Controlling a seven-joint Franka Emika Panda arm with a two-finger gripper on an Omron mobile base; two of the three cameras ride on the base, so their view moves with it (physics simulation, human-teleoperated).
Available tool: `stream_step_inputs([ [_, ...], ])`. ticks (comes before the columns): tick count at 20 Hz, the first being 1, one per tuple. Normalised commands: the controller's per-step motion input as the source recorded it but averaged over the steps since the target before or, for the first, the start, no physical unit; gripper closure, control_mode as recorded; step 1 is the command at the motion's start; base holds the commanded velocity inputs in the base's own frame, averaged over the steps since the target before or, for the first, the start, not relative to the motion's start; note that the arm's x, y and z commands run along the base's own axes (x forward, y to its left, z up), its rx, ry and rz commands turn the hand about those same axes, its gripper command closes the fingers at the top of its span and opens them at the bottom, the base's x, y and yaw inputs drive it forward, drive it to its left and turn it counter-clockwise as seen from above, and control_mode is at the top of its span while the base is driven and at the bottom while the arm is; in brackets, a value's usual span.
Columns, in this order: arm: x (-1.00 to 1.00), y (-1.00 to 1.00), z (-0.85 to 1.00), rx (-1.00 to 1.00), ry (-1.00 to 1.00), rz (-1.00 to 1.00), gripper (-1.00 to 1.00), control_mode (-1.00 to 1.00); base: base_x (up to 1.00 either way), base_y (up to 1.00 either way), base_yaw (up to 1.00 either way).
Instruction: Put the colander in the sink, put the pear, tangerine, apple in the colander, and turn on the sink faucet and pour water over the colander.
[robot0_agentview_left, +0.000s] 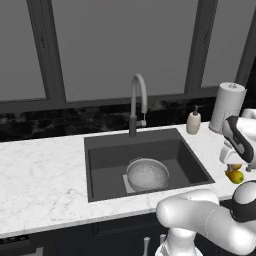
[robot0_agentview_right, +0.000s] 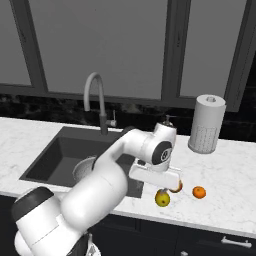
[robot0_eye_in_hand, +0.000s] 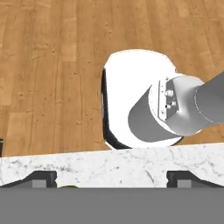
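Colander sits in the sink, on the basin floor toward the front, over the lighter grey patch; nothing in it. Faucet stands behind the sink at the rear rim, spout arching over the basin, no water seen. Soap bottle & paper towel roll are on the counter to the right of the sink.

All 3 fruits lie on the counter right of the sink, near the front edge. Pear is closest to the edge, apple touching or just beside it and partly hidden by the hand, tangerine a bit further right, apart from both.

Gripper hangs directly over the pear/apple, fingers pointing down, spread wide, pinching nothing. Hand view: both tips at the marble edge, a sliver of yellow-green between them, wood floor beyond.
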Motion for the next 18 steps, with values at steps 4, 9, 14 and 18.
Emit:
stream_step_inputs([
  [4, 0.33, -0.27, -0.22, -0.01, 0.00, 0.06, -1.00, -1.00, 0.00, 0.00, 0.00],
  [9, 0.08, -0.20, -0.31, 0.00, 0.00, 0.06, -1.00, -1.00, 0.00, 0.00, 0.00],
  [14, 0.09, -0.22, -0.32, 0.00, 0.00, 0.10, -1.00, -1.00, 0.00, 0.00, 0.00],
  [18, 0.21, -0.12, -0.18, 0.00, -0.01, 0.16, -1.00, -1.00, 0.00, 0.00, 0.00],
])
